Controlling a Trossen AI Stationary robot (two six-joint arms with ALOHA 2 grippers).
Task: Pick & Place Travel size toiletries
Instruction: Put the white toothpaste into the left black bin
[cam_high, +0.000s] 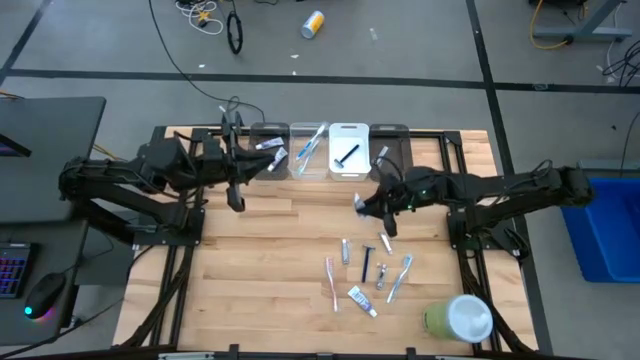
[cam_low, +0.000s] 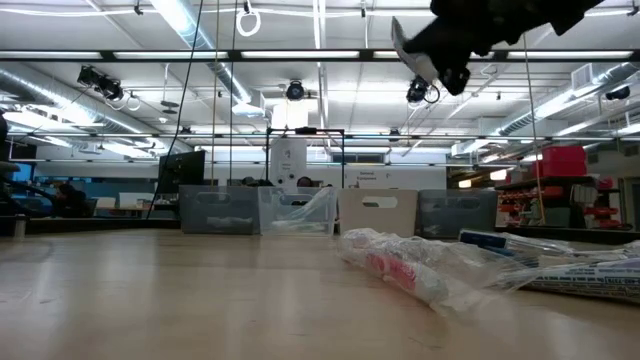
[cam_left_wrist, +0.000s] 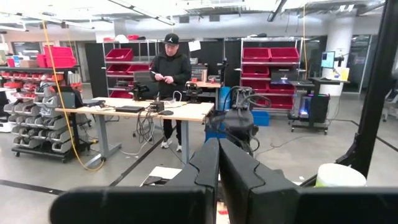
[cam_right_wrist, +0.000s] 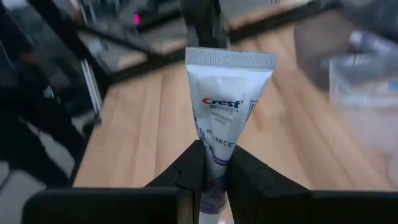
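Right gripper (cam_right_wrist: 211, 171) pinched on a white Crest toothpaste tube (cam_right_wrist: 227, 102), held above the table (cam_high: 260, 260), between the row of bins (cam_high: 330, 150) and the loose toiletries (cam_high: 365, 272). Left gripper (cam_left_wrist: 219, 180) fully closed, empty, near the bins' left end.

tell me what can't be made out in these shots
- Toothpaste tube: its lower end is hidden between the right gripper fingers, right wrist view.
- Bins: contents blurred and far off, low view.
- Loose toiletries: too small to read any labels, high view.
- Left gripper: table below out of frame, left wrist view.
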